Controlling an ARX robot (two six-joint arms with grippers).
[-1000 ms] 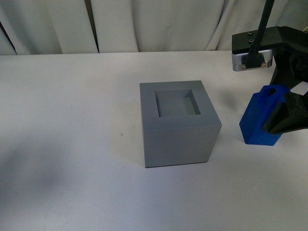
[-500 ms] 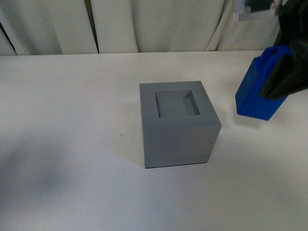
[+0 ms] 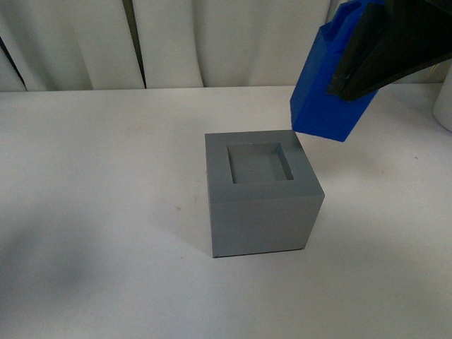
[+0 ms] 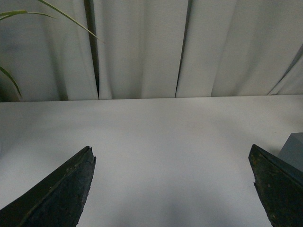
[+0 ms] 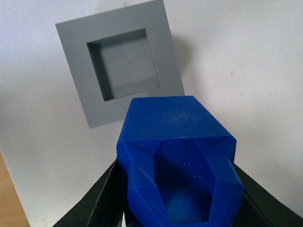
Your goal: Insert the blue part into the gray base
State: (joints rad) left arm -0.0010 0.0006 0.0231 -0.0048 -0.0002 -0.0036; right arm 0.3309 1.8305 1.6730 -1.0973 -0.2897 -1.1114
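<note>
The gray base [image 3: 263,192] stands on the white table, its square recess facing up and empty. My right gripper [image 3: 360,63] is shut on the blue part [image 3: 326,88] and holds it tilted in the air, above and to the right of the base's back right corner. In the right wrist view the blue part [image 5: 177,156] sits between the dark fingers, with the gray base [image 5: 118,61] beyond it. My left gripper [image 4: 173,182] is open and empty over bare table; a gray corner of the base [image 4: 293,150] shows at the edge of that view.
The white table [image 3: 106,176] runs back to a pale curtain [image 3: 212,35]. A white object [image 3: 445,106] stands at the right edge of the front view. A plant leaf [image 4: 28,13] shows in the left wrist view.
My right gripper has lifted the blue part off the table and carried it up and left, from beside the base to above its back right corner. The base has not moved.
</note>
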